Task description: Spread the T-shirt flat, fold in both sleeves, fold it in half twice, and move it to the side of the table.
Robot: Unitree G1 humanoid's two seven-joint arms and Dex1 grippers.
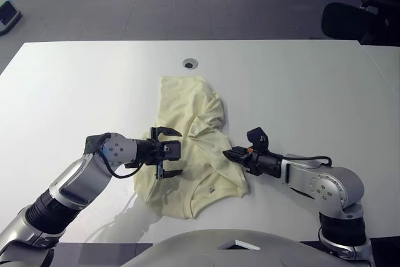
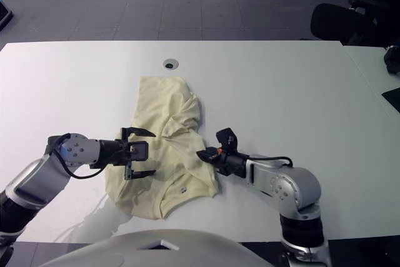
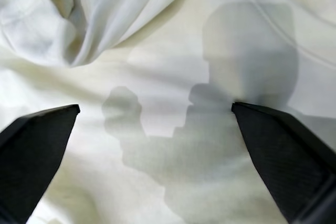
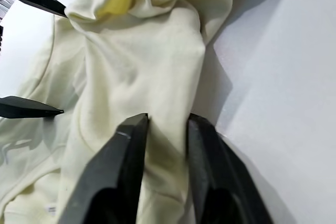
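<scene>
Found black two-finger right gripper (image 1: 230,153) pinched narrowly on a fold at the right edge of the crumpled pale-yellow cotton T-shirt (image 1: 187,114). Found left gripper (image 1: 174,152) spread wide, empty, poised over the left part. Located garment bunched centrally on white table (image 1: 75,79). Recommend securing left edge, then drawing apart evenly, low.

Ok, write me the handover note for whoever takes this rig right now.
Left gripper: open, above the T-shirt's left part, holding nothing.
Right gripper: shut on a fold at the shirt's right edge.
T-shirt: crumpled on the table, middle, near the robot.
Done: nothing finished; shirt not yet flat.
Left: spread flat, fold both sleeves, halve twice, move aside.
</scene>
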